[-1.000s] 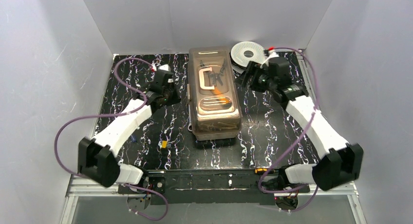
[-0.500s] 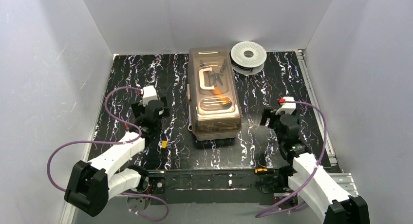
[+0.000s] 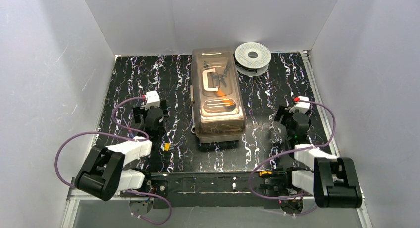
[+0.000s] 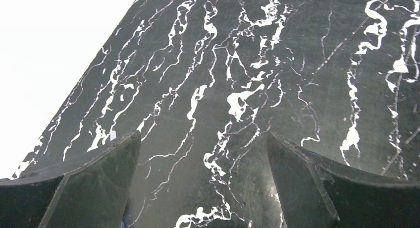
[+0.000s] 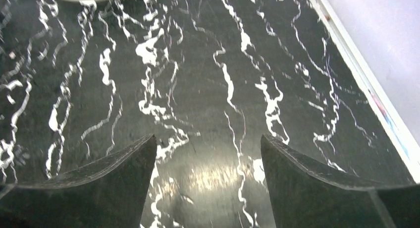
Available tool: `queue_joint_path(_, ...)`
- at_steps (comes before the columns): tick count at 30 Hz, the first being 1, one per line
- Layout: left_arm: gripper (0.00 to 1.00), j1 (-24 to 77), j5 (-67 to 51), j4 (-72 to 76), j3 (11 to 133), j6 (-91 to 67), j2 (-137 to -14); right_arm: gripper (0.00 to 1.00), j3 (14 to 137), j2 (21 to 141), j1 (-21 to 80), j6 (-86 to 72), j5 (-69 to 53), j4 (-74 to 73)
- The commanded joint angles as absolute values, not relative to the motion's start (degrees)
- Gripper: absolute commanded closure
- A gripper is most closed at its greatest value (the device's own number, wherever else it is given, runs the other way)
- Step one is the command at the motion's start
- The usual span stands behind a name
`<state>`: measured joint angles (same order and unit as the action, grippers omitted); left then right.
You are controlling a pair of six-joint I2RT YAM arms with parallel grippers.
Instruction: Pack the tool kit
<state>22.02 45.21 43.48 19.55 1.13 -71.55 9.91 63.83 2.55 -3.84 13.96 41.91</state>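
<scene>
**Top view, with both wrist views.** The toolbox (image 3: 218,96) lies at the centre of the table (image 3: 129,74), long axis running 12 to 6 o'clock, lid down. Its cream handle (image 3: 208,82) lies flat on the lid toward the 12 o'clock end. Dark shapes and two orange ones show through the smoky plastic; I cannot name them from here. A round white spool (image 3: 252,54) sits just beside the box at its 1 o'clock corner.

**Grippers.** The left gripper (image 4: 200,139) hangs over bare table at 8 o'clock of the box, well apart from it, jaws spread wide with nothing between them. The right gripper (image 5: 208,139) is at 4 o'clock, likewise spread and empty. Both arms are folded near their bases.

**Handling, as I judge it.**
- The shell is stiff moulded plastic with smooth, probably slippery walls.
- It looks too broad for one gripper to span.
- Loaded with tools, it should be heavy and prone to tip toward whichever end holds more.
- The handle is the natural hold: lift it upright and clamp across its middle bar.
- For sliding the box, I would press both grippers on the long sides, low down.
</scene>
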Motion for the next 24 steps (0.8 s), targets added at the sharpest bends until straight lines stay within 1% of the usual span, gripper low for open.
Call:
queue_joint_path(1,0.02,20.94,45.24,50.27,19.46,2.56,-71.83,0.16,9.94,71.49,1.24,-4.23,12.44,62.34)
queue_joint_path(2,0.02,20.97,44.83,51.35,19.1,3.17,-71.9,0.19,9.19,77.52,1.39,-2.95,12.6,70.86)
queue_joint_path(3,0.02,20.88,44.63,52.4,18.81,3.79,-71.97,0.19,9.94,77.17,3.24,-0.91,15.12,68.95)
queue_joint_path(4,0.02,20.85,44.6,52.73,18.78,4.11,-72.07,0.21,12.0,75.05,3.57,-1.84,14.43,60.1)
queue_joint_path(5,0.02,20.79,44.56,52.07,18.97,4.4,-72.1,0.2,12.71,75.73,2.18,-3.66,14.16,60.12)
queue_joint_path(6,0.02,20.75,44.67,50.76,19.5,5.1,-72.35,0.17,12.91,77.05,2.13,-3.61,16.38,62.56)
queue_joint_path(7,0.02,20.59,45.02,49.53,20.07,5.38,-73.01,0.13,13.08,76.41,2.07,-4.01,16.95,60.97)
queue_joint_path(8,0.02,20.29,46.08,49.09,20.57,5.66,-74.33,0.12,13.36,75.26,2.08,-5.06,16.89,58.28)
queue_joint_path(10,0.02,19.55,47.45,50.01,21.25,5.41,-77.89,0.11,13.58,76.32,2.09,-4.13,16.35,59.62)
queue_joint_path(13,0.02,17.63,46.29,54.04,20.85,4.66,-83.07,0.1,13.85,75.66,2.09,-4.31,16.27,58.28)
queue_joint_path(16,0.02,14.98,40.03,59.34,19.39,5.2,-85.71,0.1,13.93,75.91,2.0,-4.41,16.09,58.46)
queue_joint_path(18,0.02,13.1,32.45,52.07,20.96,2.64,-83.79,0.09,13.88,75.86,1.98,-4.31,16.02,58.33)
queue_joint_path(19,0.02,11.84,28.72,50.78,21.34,2.67,-83.72,0.09,13.9,75.85,1.96,-4.31,16.02,58.28)
queue_joint_path(24,0.02,7.17,17.75,46.22,23.09,0.6,-83.52,0.09,13.95,75.89,2.0,-4.31,15.96,58.23)
